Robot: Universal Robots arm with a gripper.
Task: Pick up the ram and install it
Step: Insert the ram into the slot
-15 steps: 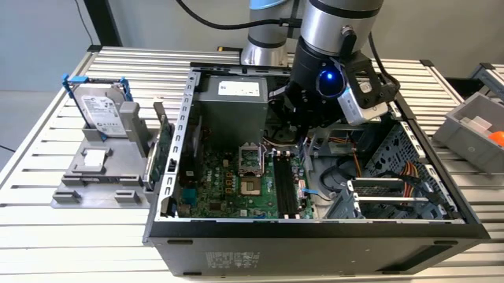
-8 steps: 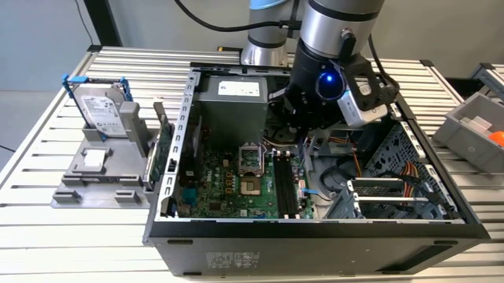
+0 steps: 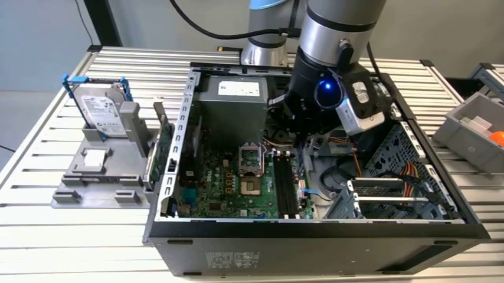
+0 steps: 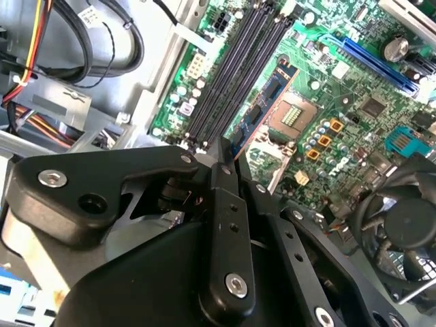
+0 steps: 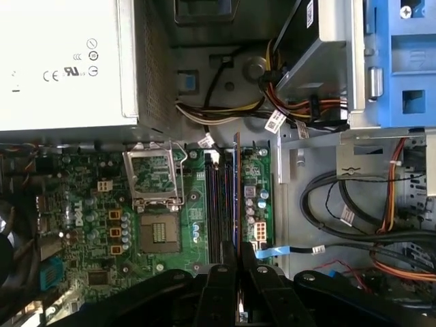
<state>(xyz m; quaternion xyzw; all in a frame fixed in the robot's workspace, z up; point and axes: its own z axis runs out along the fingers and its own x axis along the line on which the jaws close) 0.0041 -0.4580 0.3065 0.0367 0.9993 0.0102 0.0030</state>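
Note:
My gripper (image 3: 303, 134) hangs inside the open computer case (image 3: 315, 227), over the motherboard (image 3: 228, 188). Its fingers are shut on the ram (image 4: 262, 102), a thin bluish stick held on edge. In the first wrist view the ram (image 5: 236, 191) appears edge-on, running along the long black memory slots (image 5: 216, 204) and seemingly lined up over one of them; the gripper (image 5: 236, 257) clamps its near end. In the second wrist view the gripper (image 4: 228, 160) holds the stick tilted beside the slots (image 4: 235, 68). Whether the ram touches a slot I cannot tell.
A grey power supply (image 3: 236, 103) stands close beside the gripper. The CPU socket (image 5: 158, 228) lies beside the slots, and a fan (image 4: 402, 225) sits farther off. Cable bundles (image 3: 393, 171) fill the case's right bay. Outside the case stand a hard drive (image 3: 102, 109) and a green card (image 3: 162, 147).

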